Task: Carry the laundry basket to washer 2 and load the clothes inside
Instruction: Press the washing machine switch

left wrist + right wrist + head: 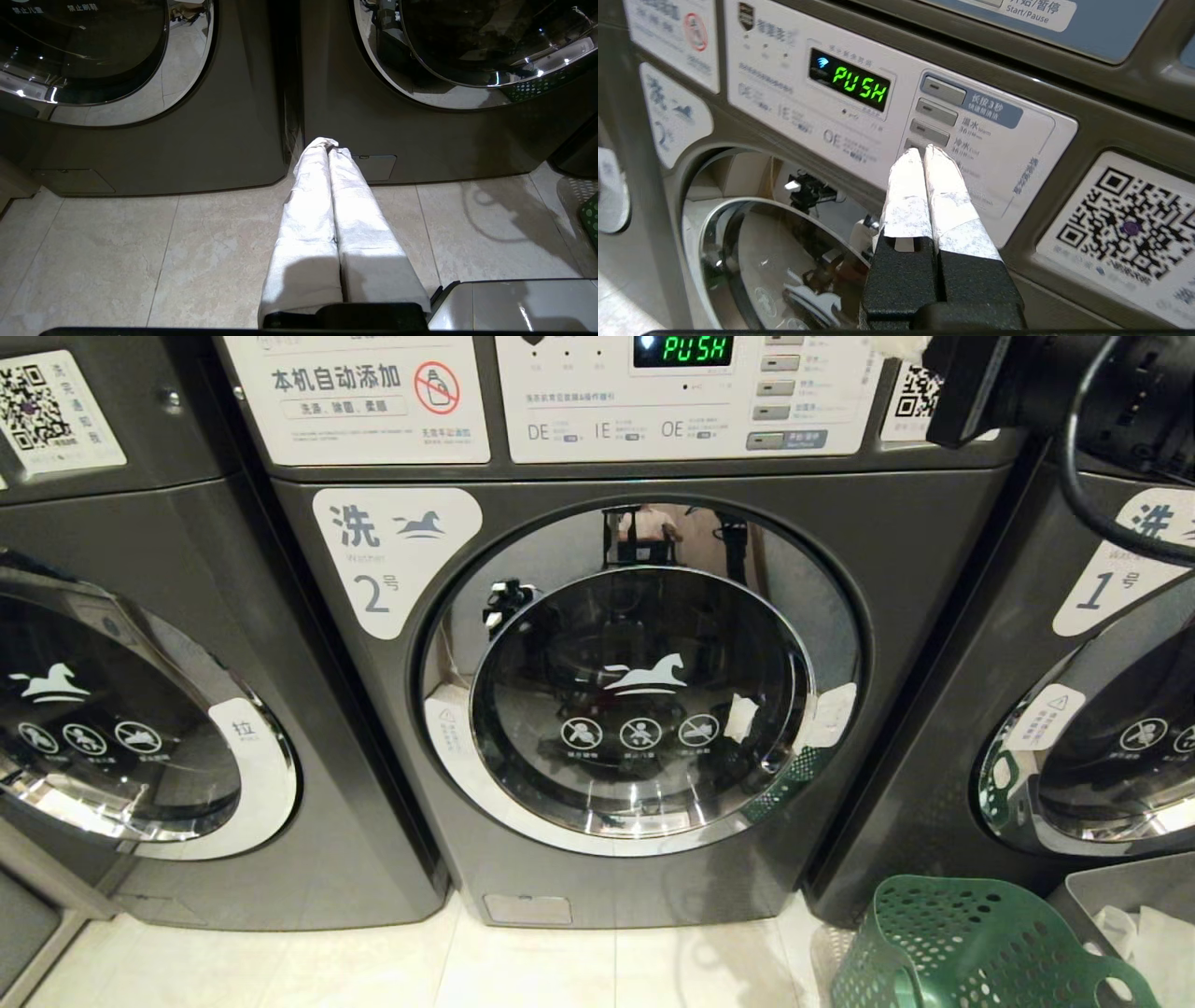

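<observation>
The laundry basket [971, 943] stands on the floor [560, 961] at washer 2's [597, 644] lower right, just beside a grey bin [1111, 896], its inside not in view; the left hand [329, 145] hangs low over the tiles, fingers pressed together, pinching nothing; the right hand [923, 151], likewise pressed together and empty, is raised before the control panel [896, 121]; the round door [635, 700] looks shut, so loading has not begun, and I judge opening it comes next; neighbouring machines crowd both sides, leaving open room only on the floor in front.
</observation>
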`<state>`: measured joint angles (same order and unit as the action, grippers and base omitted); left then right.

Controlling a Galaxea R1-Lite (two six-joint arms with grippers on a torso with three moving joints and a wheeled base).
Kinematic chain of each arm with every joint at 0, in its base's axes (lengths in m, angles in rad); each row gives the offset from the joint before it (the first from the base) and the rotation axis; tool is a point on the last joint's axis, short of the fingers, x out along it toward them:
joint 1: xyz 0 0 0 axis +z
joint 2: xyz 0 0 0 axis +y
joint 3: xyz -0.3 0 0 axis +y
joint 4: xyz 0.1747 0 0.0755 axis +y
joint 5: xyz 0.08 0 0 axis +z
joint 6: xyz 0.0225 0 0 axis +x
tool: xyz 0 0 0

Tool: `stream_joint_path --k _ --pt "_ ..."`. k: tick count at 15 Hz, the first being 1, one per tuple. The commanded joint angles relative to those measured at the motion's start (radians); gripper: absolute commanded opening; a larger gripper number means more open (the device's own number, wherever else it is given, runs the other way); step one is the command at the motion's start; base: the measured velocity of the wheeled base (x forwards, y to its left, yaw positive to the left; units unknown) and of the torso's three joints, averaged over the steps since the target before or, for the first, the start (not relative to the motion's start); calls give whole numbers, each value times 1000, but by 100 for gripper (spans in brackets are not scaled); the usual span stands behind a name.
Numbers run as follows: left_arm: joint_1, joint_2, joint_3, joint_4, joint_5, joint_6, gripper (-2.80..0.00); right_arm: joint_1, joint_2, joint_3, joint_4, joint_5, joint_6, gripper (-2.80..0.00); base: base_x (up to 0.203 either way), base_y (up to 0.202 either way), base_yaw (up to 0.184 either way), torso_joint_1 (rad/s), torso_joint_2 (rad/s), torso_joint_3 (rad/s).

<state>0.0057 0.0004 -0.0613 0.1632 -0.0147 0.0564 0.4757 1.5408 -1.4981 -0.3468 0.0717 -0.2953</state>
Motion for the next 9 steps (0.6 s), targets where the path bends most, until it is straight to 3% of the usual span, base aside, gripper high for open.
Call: stream_joint_path --k 1,9 --pt "0 0 0 1 0 0 -280 3 82 -75 -3 -11 -1 -280 0 0 0 0 0 0" --pt "0 0 0 1 -1 0 -280 1 221 -236 -3 -21 1 -280 0 0 0 0 0 0"
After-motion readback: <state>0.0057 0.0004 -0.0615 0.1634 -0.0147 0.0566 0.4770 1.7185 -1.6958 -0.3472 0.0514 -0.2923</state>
